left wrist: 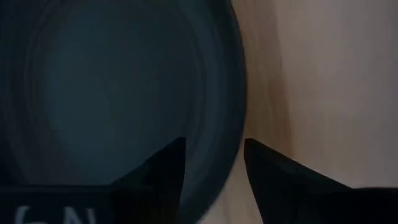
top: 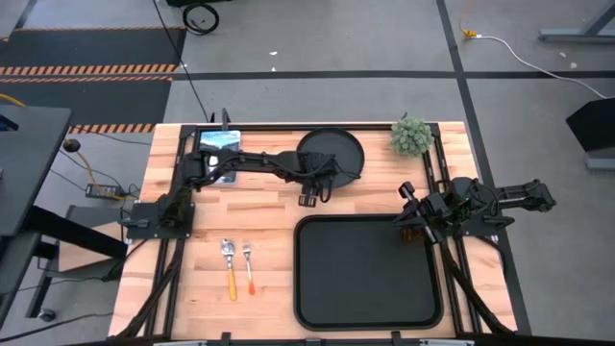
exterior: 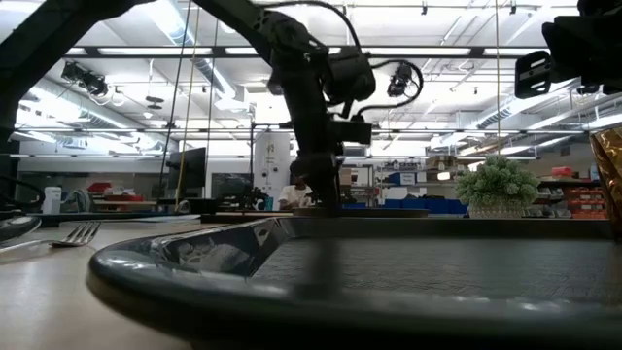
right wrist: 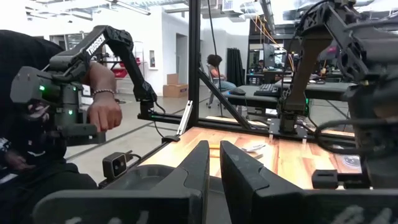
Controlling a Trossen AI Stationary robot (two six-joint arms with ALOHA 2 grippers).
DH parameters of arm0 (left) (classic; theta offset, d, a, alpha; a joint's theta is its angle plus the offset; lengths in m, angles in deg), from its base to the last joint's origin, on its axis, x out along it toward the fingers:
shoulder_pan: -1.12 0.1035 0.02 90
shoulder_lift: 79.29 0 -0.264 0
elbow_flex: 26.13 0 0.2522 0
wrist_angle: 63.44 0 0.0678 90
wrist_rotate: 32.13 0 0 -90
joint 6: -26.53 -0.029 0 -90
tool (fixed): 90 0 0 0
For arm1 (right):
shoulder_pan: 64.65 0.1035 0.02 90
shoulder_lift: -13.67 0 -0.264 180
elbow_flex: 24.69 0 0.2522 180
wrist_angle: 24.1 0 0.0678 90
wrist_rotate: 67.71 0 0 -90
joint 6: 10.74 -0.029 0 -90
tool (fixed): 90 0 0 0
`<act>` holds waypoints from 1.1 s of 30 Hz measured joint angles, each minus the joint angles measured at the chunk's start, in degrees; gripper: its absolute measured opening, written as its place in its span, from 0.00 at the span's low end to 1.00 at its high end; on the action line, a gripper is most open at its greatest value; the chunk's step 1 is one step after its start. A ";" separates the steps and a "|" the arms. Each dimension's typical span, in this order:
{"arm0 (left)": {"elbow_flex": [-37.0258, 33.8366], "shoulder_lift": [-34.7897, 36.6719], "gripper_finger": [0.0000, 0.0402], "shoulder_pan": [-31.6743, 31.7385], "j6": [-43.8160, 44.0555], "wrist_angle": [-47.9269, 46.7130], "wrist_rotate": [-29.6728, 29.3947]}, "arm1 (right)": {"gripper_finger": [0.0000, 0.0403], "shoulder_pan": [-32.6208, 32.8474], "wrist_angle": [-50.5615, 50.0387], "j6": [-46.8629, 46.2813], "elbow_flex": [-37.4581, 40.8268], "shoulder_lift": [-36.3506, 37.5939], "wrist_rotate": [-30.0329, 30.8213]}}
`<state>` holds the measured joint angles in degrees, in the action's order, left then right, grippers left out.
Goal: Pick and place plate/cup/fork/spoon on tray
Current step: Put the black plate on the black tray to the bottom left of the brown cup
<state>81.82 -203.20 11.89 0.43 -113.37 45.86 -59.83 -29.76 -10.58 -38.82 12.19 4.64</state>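
The round black plate (top: pixel 338 149) lies at the table's far middle. My left gripper (top: pixel 314 195) points down at its near rim, open. In the left wrist view (left wrist: pixel 214 144) one finger stands over the plate's inside (left wrist: pixel 124 93) and the other over the bare wood. The black tray (top: pixel 299 279) lies at the near right. The amber cup (top: pixel 409 232) shows at the tray's far right corner, also in the low view (exterior: pixel 612 180). My right gripper (top: pixel 406 213) is just beside it, fingers nearly together with nothing between them (right wrist: pixel 214 149). The spoon (top: pixel 230 264) and fork (top: pixel 248 264) lie left of the tray.
A small potted plant (top: pixel 411 135) stands at the far right corner. A flat screen-like item (top: pixel 219 142) lies at the far left under my left arm. A person's hand (right wrist: pixel 102 113) shows beyond the table's near edge. Bare wood lies between plate and tray.
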 joint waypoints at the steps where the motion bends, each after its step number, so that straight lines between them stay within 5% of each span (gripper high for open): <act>1: -0.07 -0.19 0.41 0.17 -0.24 -0.59 -0.01 | 0.11 -0.02 0.00 -0.02 0.00 -0.01 0.00; 8: 0.02 -1.83 0.30 0.69 -1.58 -0.23 -0.41 | 0.11 0.00 0.10 0.00 -0.02 -0.01 0.00; 17: 0.01 -1.89 0.03 0.54 -3.79 -0.35 -0.79 | 0.11 -0.02 0.41 -0.01 0.00 -0.01 0.04; 25: 1.72 -0.20 0.03 0.58 -6.14 -3.09 0.84 | 0.11 -0.01 0.39 -0.01 0.00 -0.02 0.02; 33: 10.86 1.13 0.03 -4.90 -14.56 -20.32 10.78 | 0.11 -0.02 1.30 -0.02 0.00 0.00 0.04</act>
<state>92.68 -202.07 6.99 -14.14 -133.69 56.65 -59.85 -28.46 -10.60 -38.82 12.19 4.68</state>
